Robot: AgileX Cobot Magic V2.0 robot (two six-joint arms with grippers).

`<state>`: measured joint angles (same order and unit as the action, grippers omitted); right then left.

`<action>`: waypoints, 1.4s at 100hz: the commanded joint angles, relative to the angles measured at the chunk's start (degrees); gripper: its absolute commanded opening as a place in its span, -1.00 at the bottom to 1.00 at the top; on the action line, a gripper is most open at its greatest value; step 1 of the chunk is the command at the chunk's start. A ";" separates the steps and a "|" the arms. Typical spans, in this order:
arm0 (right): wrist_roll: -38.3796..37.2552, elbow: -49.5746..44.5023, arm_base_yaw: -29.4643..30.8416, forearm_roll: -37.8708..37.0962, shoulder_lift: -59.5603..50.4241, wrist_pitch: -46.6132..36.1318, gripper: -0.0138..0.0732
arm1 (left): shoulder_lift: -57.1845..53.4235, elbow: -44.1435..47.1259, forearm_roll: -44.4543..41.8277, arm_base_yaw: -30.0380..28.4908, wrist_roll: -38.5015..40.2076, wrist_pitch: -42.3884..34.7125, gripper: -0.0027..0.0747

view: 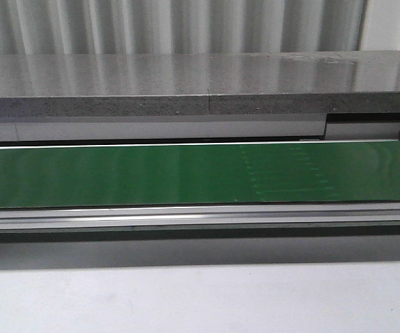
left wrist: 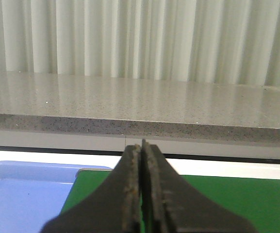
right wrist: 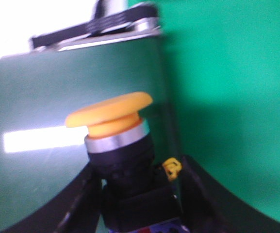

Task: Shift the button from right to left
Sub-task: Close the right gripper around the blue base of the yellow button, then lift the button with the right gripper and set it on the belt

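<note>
Holding the button (right wrist: 118, 145) by its black body, right gripper (right wrist: 140, 194) clamped around it.
Rigid, light, smooth-capped plastic; the boxy rear seems the surest hold. Left gripper (left wrist: 142, 194) pressed together, empty.

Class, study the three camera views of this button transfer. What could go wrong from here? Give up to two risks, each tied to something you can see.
1. The button sits between the right end effector fingers by its dark lower body, with the wide yellow cap above and tilted. It could twist or slip during the carry.

2. The left end effector is shut, so it must open before any handover. The blue tray lies beside the green belt; an early release might land on the belt.
</note>
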<state>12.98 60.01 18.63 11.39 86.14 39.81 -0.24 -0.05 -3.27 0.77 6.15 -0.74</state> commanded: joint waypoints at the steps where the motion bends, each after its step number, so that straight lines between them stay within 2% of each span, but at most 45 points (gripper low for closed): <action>1: 0.60 0.25 -1.65 0.50 -2.21 -1.26 -0.16 | -2.02 1.39 0.12 -0.03 0.07 -4.46 -0.98; 21: 0.55 -1.31 -1.91 1.33 -1.95 -1.99 -0.09 | -2.02 1.39 0.12 -0.03 0.07 -4.46 -0.98; 50: 0.55 -1.31 -1.91 2.89 1.09 -3.61 0.56 | -2.02 1.39 0.12 -0.03 0.07 -4.46 -0.98; 64: 0.55 -1.25 -1.91 3.93 0.03 -5.12 0.80 | -2.02 1.39 0.12 -0.03 0.07 -4.46 -0.98; 84: 1.24 -1.21 -3.03 4.10 -5.67 -6.15 0.81 | -2.02 1.39 0.12 -0.03 0.07 -4.46 -0.98; 105: 6.22 -1.91 -6.60 4.10 -14.88 -7.99 0.81 | -2.02 1.39 0.12 -0.03 0.07 -4.46 -0.98; 127: 8.05 -7.84 -10.58 4.10 -27.90 -11.22 0.81 | -2.02 1.39 0.12 -0.03 0.07 -4.46 -0.98; 140: 8.05 -11.33 -10.89 4.10 -35.77 -11.22 0.81 | -2.02 1.39 0.12 -0.03 0.07 -4.46 -0.98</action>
<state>20.18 49.11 7.89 14.65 56.10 32.32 -0.24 -0.05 -3.27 0.77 6.15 -0.74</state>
